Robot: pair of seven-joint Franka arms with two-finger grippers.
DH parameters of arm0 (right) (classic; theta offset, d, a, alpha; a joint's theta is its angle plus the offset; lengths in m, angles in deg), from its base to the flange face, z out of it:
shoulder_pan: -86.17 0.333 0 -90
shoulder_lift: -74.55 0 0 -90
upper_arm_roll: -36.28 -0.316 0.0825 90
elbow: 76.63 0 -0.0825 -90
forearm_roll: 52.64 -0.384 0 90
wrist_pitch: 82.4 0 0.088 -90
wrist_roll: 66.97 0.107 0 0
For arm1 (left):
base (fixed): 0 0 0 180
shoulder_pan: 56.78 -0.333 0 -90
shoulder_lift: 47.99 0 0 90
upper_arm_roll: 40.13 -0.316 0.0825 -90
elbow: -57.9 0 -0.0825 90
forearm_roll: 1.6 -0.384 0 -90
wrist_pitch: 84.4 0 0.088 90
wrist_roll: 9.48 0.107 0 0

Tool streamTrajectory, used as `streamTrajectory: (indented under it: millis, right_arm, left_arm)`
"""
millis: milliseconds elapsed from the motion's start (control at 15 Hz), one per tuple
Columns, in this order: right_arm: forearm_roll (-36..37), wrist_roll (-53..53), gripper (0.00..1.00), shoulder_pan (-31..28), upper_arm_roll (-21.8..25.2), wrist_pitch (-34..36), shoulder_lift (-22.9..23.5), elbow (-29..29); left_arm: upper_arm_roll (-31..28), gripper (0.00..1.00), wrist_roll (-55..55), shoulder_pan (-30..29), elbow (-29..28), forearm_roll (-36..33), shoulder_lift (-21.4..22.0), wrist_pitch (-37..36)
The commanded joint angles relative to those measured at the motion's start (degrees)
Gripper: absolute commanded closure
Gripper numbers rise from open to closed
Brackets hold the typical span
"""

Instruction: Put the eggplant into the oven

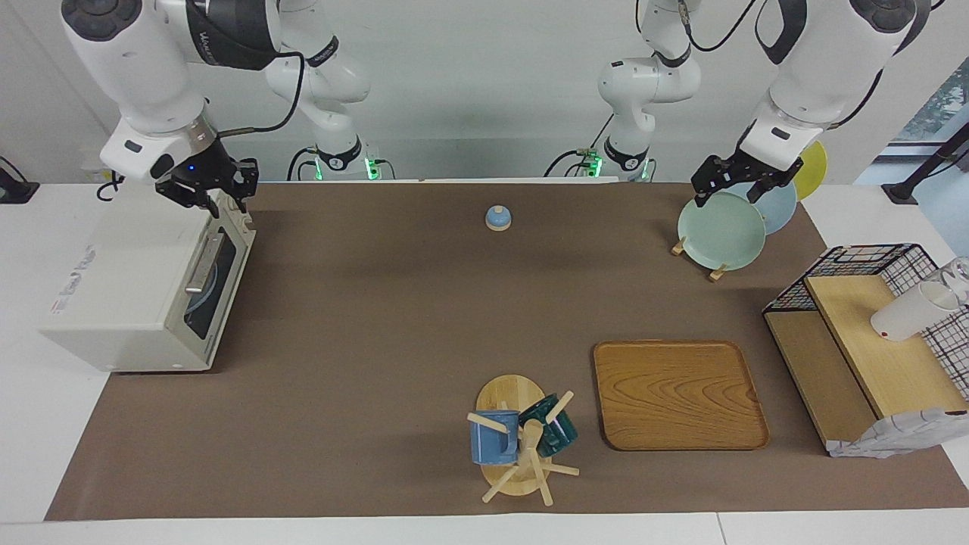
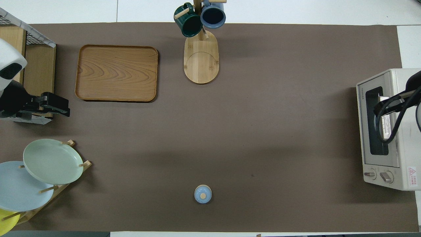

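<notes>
Off-white boxy toaster oven stood shut at the right arm's end, no eggplant in sight, though I judged one slick, firm, best pinched mid-body; my right gripper hung over the oven's top, open or closed I couldn't tell, while the left gripper waited open near the wooden shelf.

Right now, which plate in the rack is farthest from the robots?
The pale green plate. It stands at the front of the plate rack; the light blue plate and yellow plate stand nearer the robots.

The oven front bears what looks like "TOSHIBA" — its red-triangle warning sticker is unreadable.
</notes>
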Motion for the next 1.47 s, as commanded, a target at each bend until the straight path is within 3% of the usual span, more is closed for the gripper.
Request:
streamTrajectory:
  millis: [0, 201, 468, 1404]
  right_arm:
    - [-2.4, 0.5, 0.0, 1.1, 0.9, -0.2, 0.0, -0.9]
    - [-2.5, 1.7, 0.0, 5.7, 4.4, -0.4, -3.3, 1.9]
    - [-5.6, 3.3, 0.0, 7.8, 9.6, -1.2, -3.0, 1.5]
    - [-3.1, 7.8, 0.0, 8.9, 9.6, -2.6, -5.0, 3.5]
  left_arm:
    - [0.1, 0.0, -0.4, -0.3, -0.2, 0.3, 0.2, 0.6]
    - [0.1, 0.0, -0.4, -0.3, -0.2, 0.4, 0.2, 0.5]
    - [0.1, 0.0, -0.4, -0.4, -0.2, 0.4, 0.2, 0.6]
    - [0.1, 0.0, -0.4, -0.3, -0.2, 0.3, 0.2, 0.6]
